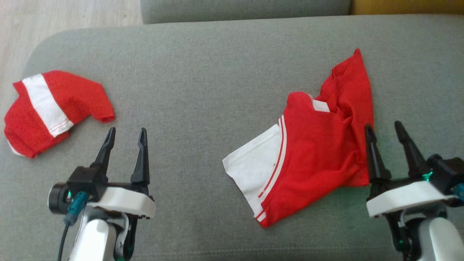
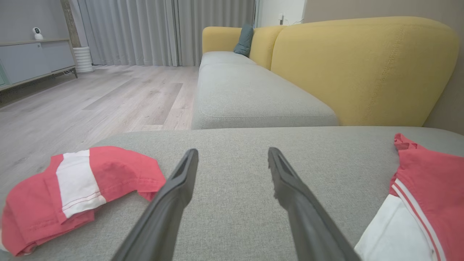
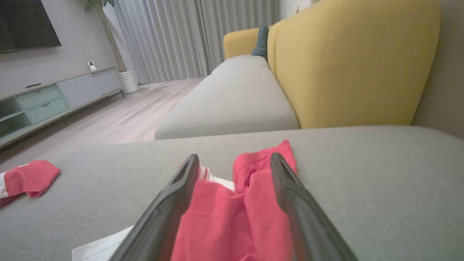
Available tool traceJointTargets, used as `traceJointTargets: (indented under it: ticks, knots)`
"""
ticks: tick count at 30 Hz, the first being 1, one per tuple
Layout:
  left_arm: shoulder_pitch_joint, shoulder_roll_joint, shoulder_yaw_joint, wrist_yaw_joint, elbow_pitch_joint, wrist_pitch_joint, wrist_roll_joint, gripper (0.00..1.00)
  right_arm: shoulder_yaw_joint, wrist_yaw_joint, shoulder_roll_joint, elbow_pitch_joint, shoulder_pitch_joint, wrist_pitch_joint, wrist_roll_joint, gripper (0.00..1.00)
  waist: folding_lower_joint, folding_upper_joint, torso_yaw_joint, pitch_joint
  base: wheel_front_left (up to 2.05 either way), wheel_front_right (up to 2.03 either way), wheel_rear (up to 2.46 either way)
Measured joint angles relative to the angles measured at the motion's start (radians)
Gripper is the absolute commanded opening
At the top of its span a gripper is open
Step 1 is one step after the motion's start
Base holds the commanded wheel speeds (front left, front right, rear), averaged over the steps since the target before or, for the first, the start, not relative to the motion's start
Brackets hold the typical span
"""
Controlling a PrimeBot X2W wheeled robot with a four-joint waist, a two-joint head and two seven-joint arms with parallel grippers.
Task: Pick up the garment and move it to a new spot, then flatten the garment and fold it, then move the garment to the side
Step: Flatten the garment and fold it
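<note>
A red garment with white panels and stripes (image 1: 315, 145) lies rumpled on the right part of the grey sofa cushion (image 1: 203, 72). My right gripper (image 1: 382, 125) stands open at its right edge, one finger over the red cloth; in the right wrist view the red fabric (image 3: 224, 217) lies between and under the open fingers (image 3: 170, 203). A second red and white garment (image 1: 54, 105) lies bunched at the cushion's left end. My left gripper (image 1: 127, 129) is open and holds nothing, just right of that garment (image 2: 79, 185), over bare cushion.
The cushion's rounded left edge drops to a pale wood floor (image 1: 21, 21). A yellow sofa back (image 2: 362, 69) rises behind the seat, and another grey seat section (image 2: 250, 98) runs away from it. A low cabinet (image 3: 54, 98) stands across the room.
</note>
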Motion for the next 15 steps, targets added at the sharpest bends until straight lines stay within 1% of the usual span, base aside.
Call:
traceJointTargets:
  ticks: [6, 15]
  knots:
    - [0.009, 0.001, -0.001, 0.000, 0.000, 0.000, 0.000, 1.00, 0.012, 0.000, -0.006, -0.067, 0.006, 0.027, -0.005, 1.00, 0.0000, 0.0000, -0.003, -0.029, 0.00, 0.00, 0.00]
    - [0.028, 0.001, -0.008, 0.001, 0.006, 0.000, 0.000, 1.00, 0.016, 0.000, -0.002, -0.074, 0.044, 0.044, -0.003, 1.00, 0.0000, 0.0000, -0.005, -0.035, 0.00, 0.00, 0.00]
